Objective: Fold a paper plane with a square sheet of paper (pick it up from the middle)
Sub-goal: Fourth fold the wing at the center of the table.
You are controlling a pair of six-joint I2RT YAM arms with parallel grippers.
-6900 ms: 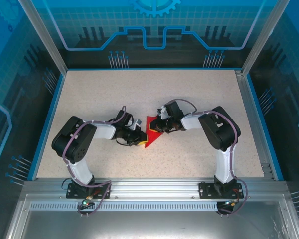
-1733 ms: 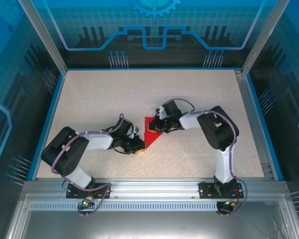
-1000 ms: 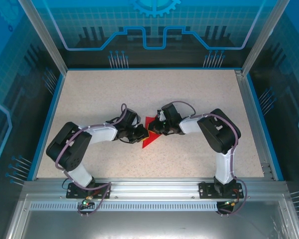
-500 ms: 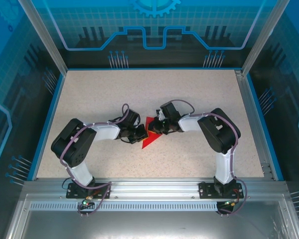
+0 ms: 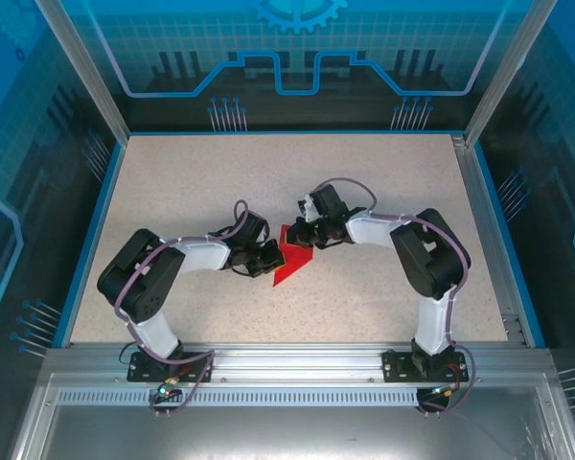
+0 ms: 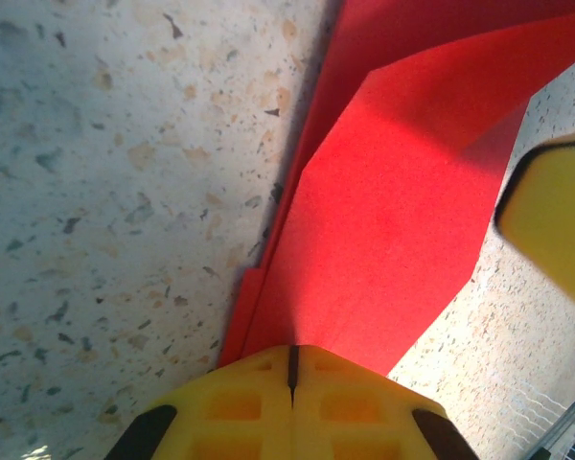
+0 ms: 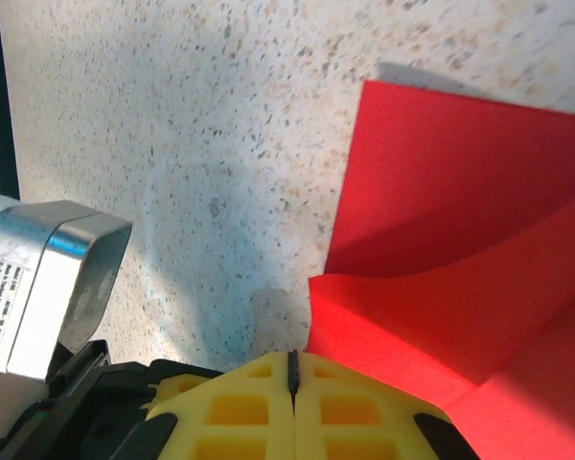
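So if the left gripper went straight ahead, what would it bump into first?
The red paper, right at the left gripper's shut tips; beyond it, probably the right gripper.

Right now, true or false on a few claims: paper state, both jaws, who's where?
1. The red paper is a flat unfolded square. False: it is folded, with layers overlapping and one flap lifted.
2. The jaws of the left gripper and the right gripper are shut. True.
3. The red paper lies on the table between the two grippers. True.
4. The left gripper is parked at the table's back edge, away from the red paper. False: it is at the paper's left side, mid-table.
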